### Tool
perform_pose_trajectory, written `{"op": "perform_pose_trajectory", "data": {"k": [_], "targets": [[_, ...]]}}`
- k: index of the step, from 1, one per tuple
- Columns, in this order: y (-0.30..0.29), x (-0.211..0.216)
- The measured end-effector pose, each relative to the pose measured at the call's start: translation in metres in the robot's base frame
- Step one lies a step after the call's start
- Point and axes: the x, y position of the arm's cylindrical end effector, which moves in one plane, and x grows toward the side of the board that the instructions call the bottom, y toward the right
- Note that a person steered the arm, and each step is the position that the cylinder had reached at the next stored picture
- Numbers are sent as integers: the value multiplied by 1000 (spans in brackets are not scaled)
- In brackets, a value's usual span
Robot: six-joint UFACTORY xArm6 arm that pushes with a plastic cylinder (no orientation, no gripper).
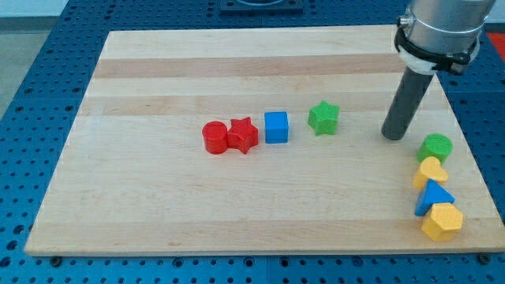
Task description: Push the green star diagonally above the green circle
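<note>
The green star [323, 117] lies on the wooden board [158, 205], right of the board's middle. The green circle [436, 147] sits near the board's right edge, lower and to the right of the star. My tip [392, 136] rests on the board between them, about 85 pixels right of the star and just up-left of the green circle, touching neither. The dark rod rises from it to the grey arm at the view's top right.
A blue cube [276, 127], a red star [243, 135] and a red circle [214, 137] form a row left of the green star. Below the green circle stand a yellow heart [431, 171], a blue triangle [434, 196] and a yellow hexagon [442, 222].
</note>
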Motion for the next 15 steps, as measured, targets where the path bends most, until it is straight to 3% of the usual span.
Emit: {"op": "perform_pose_trajectory", "data": {"k": [7,10,15], "targets": [[-47,0],[-112,21],[-149,-39]]}}
